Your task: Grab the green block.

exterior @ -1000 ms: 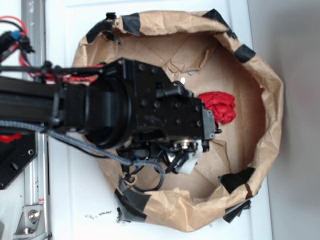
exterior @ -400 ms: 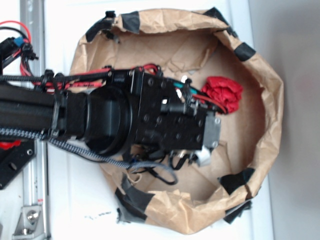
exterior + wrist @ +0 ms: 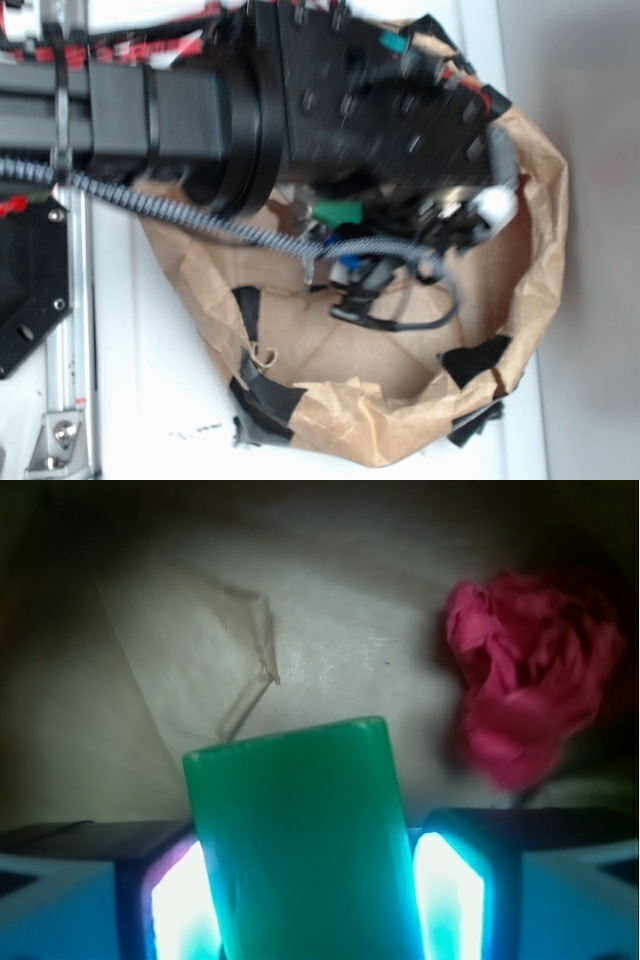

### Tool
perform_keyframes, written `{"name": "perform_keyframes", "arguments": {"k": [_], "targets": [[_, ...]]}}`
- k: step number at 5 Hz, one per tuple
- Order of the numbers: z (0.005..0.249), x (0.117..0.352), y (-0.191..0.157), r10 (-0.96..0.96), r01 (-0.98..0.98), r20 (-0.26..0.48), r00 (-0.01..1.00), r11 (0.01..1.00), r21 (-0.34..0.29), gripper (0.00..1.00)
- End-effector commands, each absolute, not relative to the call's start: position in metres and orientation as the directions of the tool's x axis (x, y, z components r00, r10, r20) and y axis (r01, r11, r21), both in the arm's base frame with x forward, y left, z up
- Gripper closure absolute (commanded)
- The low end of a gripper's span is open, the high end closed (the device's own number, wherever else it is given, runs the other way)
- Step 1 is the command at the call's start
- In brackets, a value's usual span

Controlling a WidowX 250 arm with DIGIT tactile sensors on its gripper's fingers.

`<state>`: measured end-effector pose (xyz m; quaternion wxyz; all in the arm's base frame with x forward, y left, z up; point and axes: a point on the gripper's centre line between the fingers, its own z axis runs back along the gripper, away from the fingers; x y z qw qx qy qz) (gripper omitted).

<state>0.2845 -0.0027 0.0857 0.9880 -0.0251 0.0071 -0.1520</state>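
Note:
In the wrist view the green block (image 3: pixel 300 840) stands upright between my glowing pads (image 3: pixel 450 890), its flat top end sticking out past them. My gripper (image 3: pixel 310 890) is shut on it, both pads pressed against its sides, above the brown paper floor. In the exterior view my black arm (image 3: pixel 380 110) reaches in from the left over the top half of the bag. A small green patch (image 3: pixel 335 213) shows under it, probably the block. The fingers themselves are hidden there.
A crumpled red paper ball (image 3: pixel 530 690) lies on the paper to the right of the block; the arm hides it in the exterior view. The brown paper bag's wall (image 3: pixel 545 250), patched with black tape (image 3: pixel 475 360), rings the space. Cables (image 3: pixel 390 300) hang below the arm.
The arm has swung toward the top of the exterior view and looms larger there. It now covers the red ball. A green patch has appeared under it.

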Motion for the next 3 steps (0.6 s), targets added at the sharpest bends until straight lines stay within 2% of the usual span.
{"name": "perform_keyframes", "arguments": {"k": [1,2,3], "targets": [[0.131,0.27,-0.006,0.09,-0.09,0.001,0.996,0.996,0.013,1.0],[0.146,0.263,-0.008,0.123,-0.123,0.066,0.99,0.992,0.001,1.0],[0.147,0.263,-0.009,0.132,-0.133,0.068,0.989,0.991,0.017,1.0]]}}
